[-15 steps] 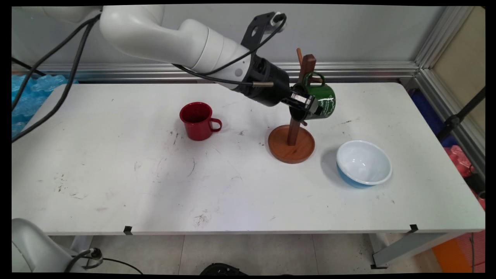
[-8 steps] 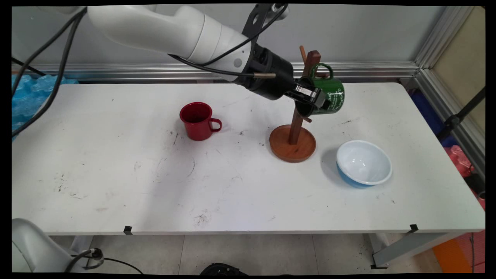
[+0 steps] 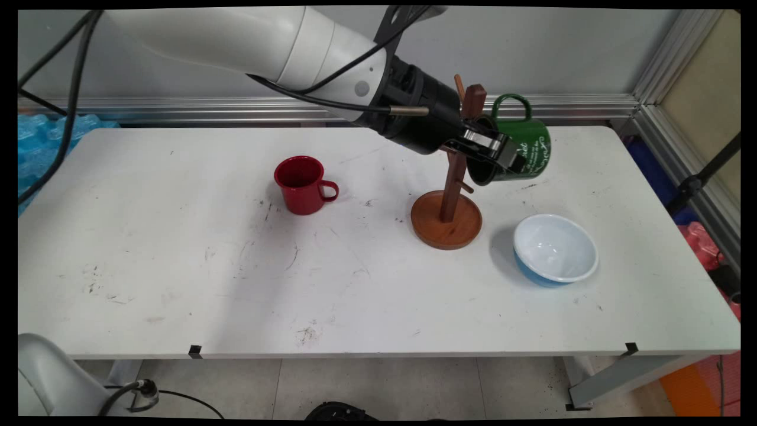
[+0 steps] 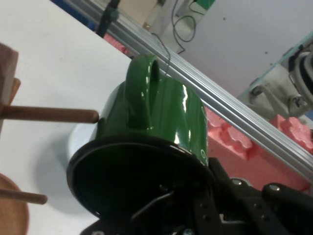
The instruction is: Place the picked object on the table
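A red mug (image 3: 300, 184) is seen on the left part of the white table (image 3: 177, 266), standing upright. Further right, a wooden mug stand (image 3: 447, 207) is set on its round base. The green mug (image 3: 520, 151) is held up in the air just to the right of the stand's post, tipped on its side with the handle on top. Its rim is pinched tight by the gripper (image 3: 494, 155). A white and blue bowl (image 3: 555, 249) is placed lower right, near the stand.
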`<state>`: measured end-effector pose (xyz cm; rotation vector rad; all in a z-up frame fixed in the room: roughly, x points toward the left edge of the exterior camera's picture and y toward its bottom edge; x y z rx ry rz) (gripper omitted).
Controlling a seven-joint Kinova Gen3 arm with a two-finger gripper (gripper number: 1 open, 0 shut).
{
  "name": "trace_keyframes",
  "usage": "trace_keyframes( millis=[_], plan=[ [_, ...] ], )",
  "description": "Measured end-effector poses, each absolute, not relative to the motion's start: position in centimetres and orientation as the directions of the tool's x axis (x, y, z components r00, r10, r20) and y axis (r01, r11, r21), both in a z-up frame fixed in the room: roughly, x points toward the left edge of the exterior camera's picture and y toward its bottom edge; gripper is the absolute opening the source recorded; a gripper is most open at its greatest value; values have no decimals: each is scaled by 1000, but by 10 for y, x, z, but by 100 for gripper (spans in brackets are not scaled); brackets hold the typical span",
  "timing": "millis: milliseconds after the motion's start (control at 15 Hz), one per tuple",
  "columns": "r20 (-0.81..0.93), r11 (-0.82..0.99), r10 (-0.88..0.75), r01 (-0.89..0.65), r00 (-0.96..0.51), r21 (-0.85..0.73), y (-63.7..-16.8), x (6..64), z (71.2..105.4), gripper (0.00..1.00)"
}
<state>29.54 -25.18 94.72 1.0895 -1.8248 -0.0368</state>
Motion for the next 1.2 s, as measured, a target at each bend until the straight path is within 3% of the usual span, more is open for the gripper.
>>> trace_keyframes(
  millis=[533, 1200],
  plan=[
    [715, 635, -676, -636, -182, 438, -224, 298, 972, 0],
    [663, 679, -654, -669, -364, 302, -191, 349, 986, 0]
  ],
)
